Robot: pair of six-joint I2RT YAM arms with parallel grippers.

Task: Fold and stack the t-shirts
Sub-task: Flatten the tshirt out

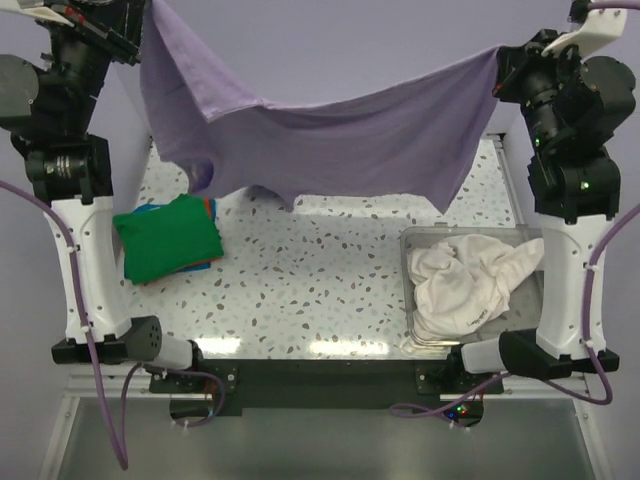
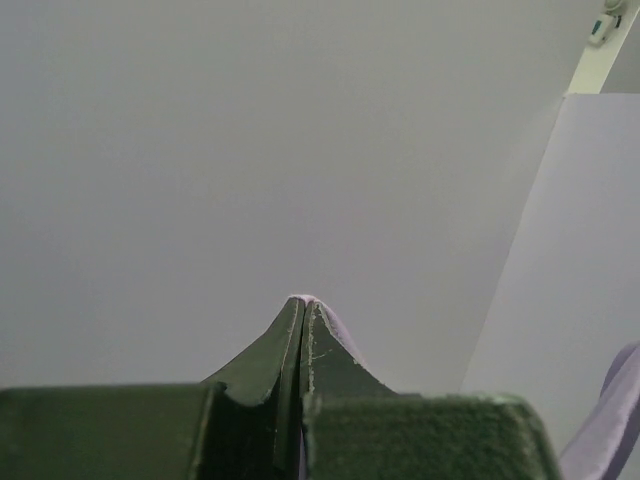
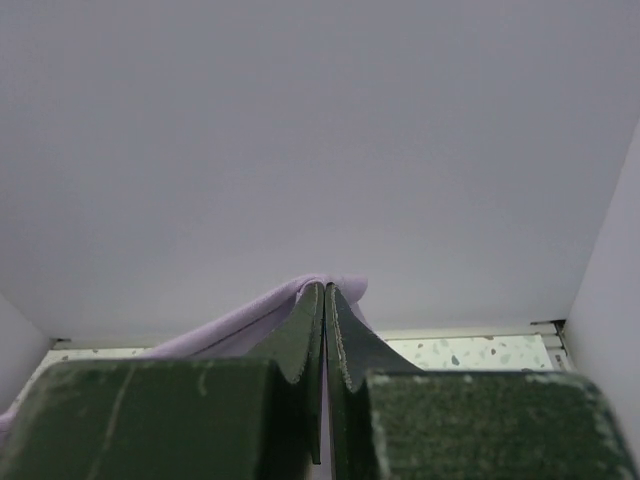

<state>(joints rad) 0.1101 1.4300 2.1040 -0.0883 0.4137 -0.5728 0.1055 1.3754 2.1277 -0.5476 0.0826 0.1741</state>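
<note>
Currently aloft: purple t-shirt (image 1: 330,130), strung as a sagging sheet between the two grippers, well above the table (image 1: 320,300). Highest at the two held ends, lowest along an uneven bottom edge over the far half of the tabletop. One fold drooping further at the left end, above and behind the green t-shirt (image 1: 170,238). No contact with either other shirt, as far as the overhead view shows.

Left gripper (image 2: 302,300): jaws pressed together, a thin sliver of purple cloth pinched at the tips. More of the same cloth trailing off at the lower right of that wrist view.

Right gripper (image 3: 324,287): jaws likewise closed tight, purple cloth bunched over the tips and running away to the left.

Green t-shirt: folded into a rough square, lying flat on the left side of the table, just beside the left arm (image 1: 75,260). Blue and orange edges (image 1: 205,266) peeking out from beneath it along its right and near sides. Unclear whether separate garments.

Cream t-shirt (image 1: 470,285): crumpled and unfolded, heaped inside the clear bin (image 1: 408,262). Bin standing at the right near part of the table, close against the right arm (image 1: 565,280).

Table: white with grey speckle.
</note>
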